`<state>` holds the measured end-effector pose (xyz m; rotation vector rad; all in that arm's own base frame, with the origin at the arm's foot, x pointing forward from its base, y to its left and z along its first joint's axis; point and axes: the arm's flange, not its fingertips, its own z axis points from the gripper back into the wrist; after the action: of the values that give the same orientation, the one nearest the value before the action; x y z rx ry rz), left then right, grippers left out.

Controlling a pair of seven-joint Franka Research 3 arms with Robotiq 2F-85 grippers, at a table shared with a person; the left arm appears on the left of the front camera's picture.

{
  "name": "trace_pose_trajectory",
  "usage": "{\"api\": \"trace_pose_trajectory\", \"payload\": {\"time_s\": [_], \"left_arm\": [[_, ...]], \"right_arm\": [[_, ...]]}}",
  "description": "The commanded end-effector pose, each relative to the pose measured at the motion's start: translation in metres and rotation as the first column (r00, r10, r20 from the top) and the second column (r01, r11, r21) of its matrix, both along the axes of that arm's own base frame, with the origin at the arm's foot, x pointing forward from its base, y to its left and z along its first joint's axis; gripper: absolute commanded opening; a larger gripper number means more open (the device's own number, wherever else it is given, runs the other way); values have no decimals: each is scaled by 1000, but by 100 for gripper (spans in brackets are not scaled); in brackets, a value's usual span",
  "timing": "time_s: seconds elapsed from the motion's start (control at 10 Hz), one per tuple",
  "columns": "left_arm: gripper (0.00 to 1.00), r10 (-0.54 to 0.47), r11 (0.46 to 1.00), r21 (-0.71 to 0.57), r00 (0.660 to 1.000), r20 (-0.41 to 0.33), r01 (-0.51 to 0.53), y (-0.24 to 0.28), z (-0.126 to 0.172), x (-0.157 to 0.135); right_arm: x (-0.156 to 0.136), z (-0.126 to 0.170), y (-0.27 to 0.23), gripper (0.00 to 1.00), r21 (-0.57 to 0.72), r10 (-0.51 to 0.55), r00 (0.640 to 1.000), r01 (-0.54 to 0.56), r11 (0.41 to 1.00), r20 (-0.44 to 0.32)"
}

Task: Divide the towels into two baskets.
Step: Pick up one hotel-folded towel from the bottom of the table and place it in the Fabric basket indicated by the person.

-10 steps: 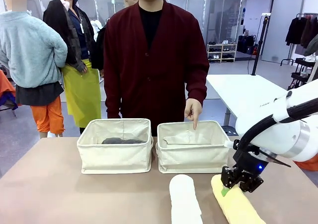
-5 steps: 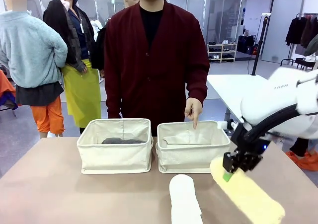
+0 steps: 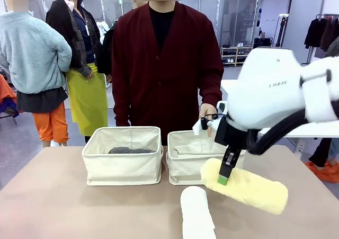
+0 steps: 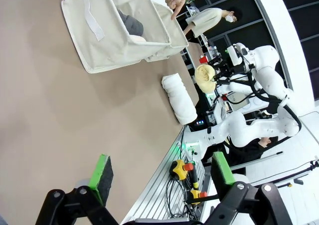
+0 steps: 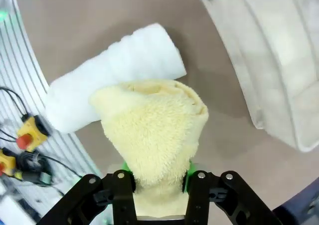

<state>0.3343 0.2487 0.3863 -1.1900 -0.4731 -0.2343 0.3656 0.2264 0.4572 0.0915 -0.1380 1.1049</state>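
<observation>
My right gripper (image 3: 224, 174) is shut on one end of the pale yellow towel (image 3: 250, 189). It holds the roll in the air just in front of the right basket (image 3: 189, 171). In the right wrist view the yellow towel (image 5: 149, 130) bulges out of the shut gripper (image 5: 157, 174), above the white towel (image 5: 109, 75) and beside a basket (image 5: 269, 60). The white towel (image 3: 196, 213) lies on the table at the front. The dark grey towel (image 3: 130, 150) lies in the left basket (image 3: 122, 168). A cream fold (image 3: 197, 150) shows inside the right basket. My left gripper (image 4: 162, 174) hangs open over bare table.
A person in a dark red cardigan stands behind the baskets, with one hand (image 3: 206, 116) pointing down at the right basket. The brown table (image 3: 58, 207) has free room at the left and front. Cables and a yellow button box (image 4: 180, 169) sit at the table's near edge.
My right gripper has lifted the yellow towel off the table and carried it up and left, to the front of the right basket. The white towel and the baskets have stayed put.
</observation>
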Motion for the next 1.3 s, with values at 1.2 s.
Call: {"api": "trace_pose_trajectory", "payload": {"time_s": [1.2], "left_arm": [[100,6,1000,-2,1000,8,-6,-2,2,-6]], "right_arm": [[93,48,72,37,-226,294,927,-243,943,231]]}}
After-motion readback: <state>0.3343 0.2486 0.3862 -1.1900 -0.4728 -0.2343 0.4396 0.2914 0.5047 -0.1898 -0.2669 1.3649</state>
